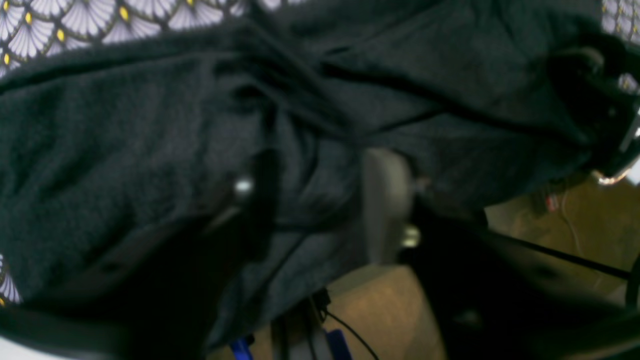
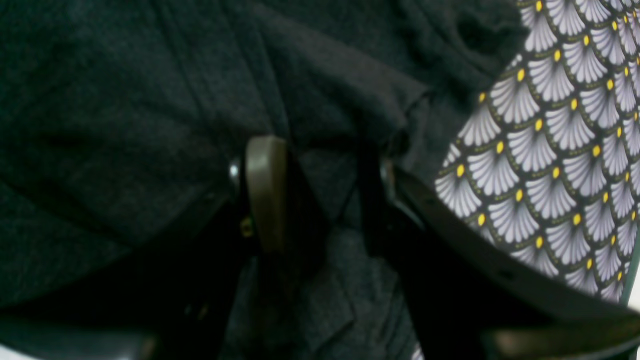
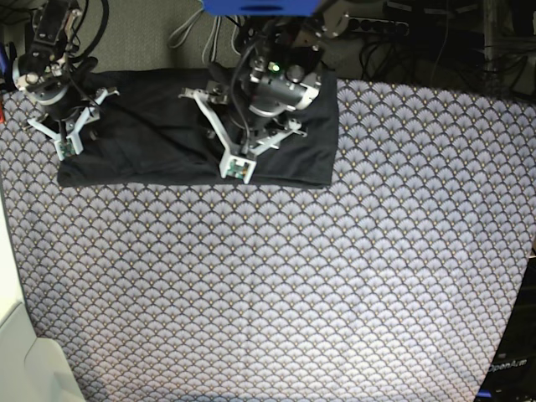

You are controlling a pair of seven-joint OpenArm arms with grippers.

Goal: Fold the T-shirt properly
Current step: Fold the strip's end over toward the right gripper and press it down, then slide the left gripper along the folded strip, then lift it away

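1. The T-shirt (image 3: 167, 134) lies at the far edge of the tablecloth (image 3: 293, 276), bunched into a rough dark band along that edge, with both arms over it.
2. Fabric is judged soft, light and limp — deep creases and overlapping layers are seen in both wrist views. No shape is expected to be held once lifted; sagging and dragging of lower layers is likely.
3. Surface looks matte and slightly napped, so slipping from the pads is judged unlikely, but more than one layer is easily pinched by mistake.
4. Best hold is judged to be a hem or sleeve edge, where a single doubled seam gives some body — an edge fold is seen just beside the right gripper (image 2: 320, 195).
5. Right gripper: fingers are seen spread with cloth bunched between them; whether the cloth is pinched or merely draped there cannot be told.
6. Left gripper (image 1: 315, 200): one pale pad is seen clear of the dark finger opposite, cloth lying between; a grasp cannot be confirmed, and the view is blurred.
7. Hidden or unclear: collar, sleeves and any print are not made out; part of the shirt is covered by the arms in the base view; the near hem is cut off in the left wrist view.
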